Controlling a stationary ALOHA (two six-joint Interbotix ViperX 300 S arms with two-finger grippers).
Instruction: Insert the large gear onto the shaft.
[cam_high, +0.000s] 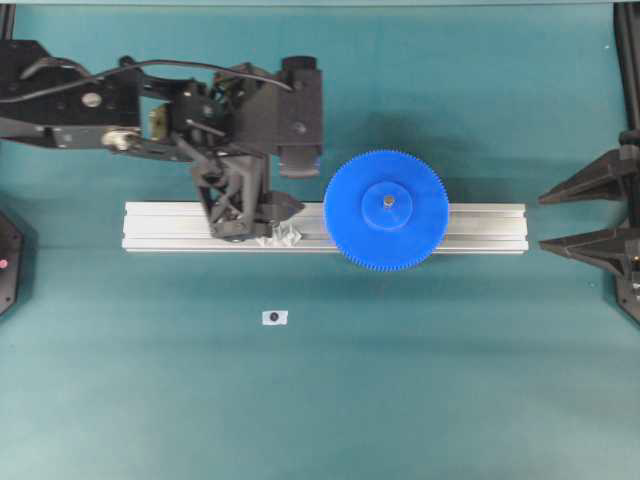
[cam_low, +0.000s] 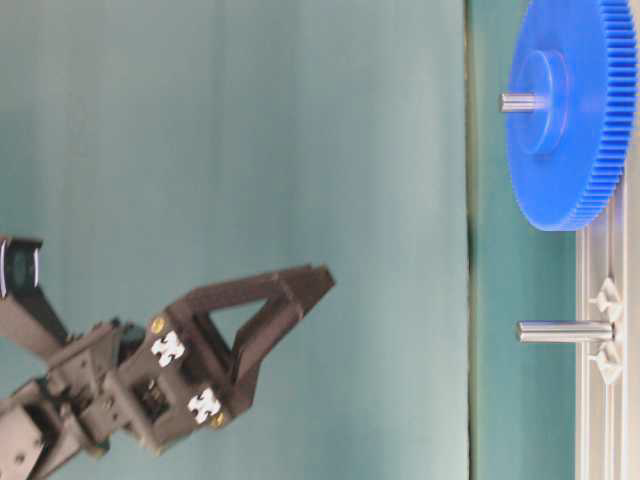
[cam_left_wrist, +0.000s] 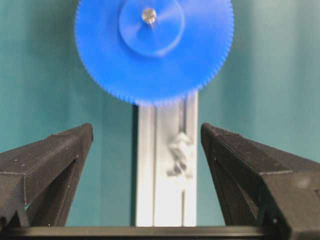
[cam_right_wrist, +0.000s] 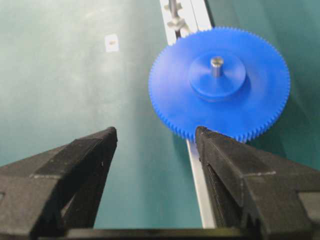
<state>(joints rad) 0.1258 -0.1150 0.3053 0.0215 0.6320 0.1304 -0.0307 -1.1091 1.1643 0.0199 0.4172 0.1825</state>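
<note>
The large gear (cam_high: 386, 210), a bright-blue toothed disc, lies flat over the rail with the shaft (cam_high: 388, 201) poking up through its hub. The right wrist view shows the same pin tip (cam_right_wrist: 216, 61) standing out of the gear (cam_right_wrist: 220, 107). My left gripper (cam_high: 262, 212) hangs open over the rail, left of the gear and apart from it. Its fingers straddle the rail in the left wrist view, left gripper (cam_left_wrist: 146, 129), with nothing between them. My right gripper (cam_high: 545, 220) stands open at the right edge, off the gear, and is empty in its own view, right gripper (cam_right_wrist: 156, 131).
An aluminium rail (cam_high: 480, 228) runs left to right across the table. A second upright pin (cam_low: 565, 331) on a translucent bracket (cam_left_wrist: 181, 155) stands on it below my left gripper. A small white tag (cam_high: 275, 317) lies in front of the rail.
</note>
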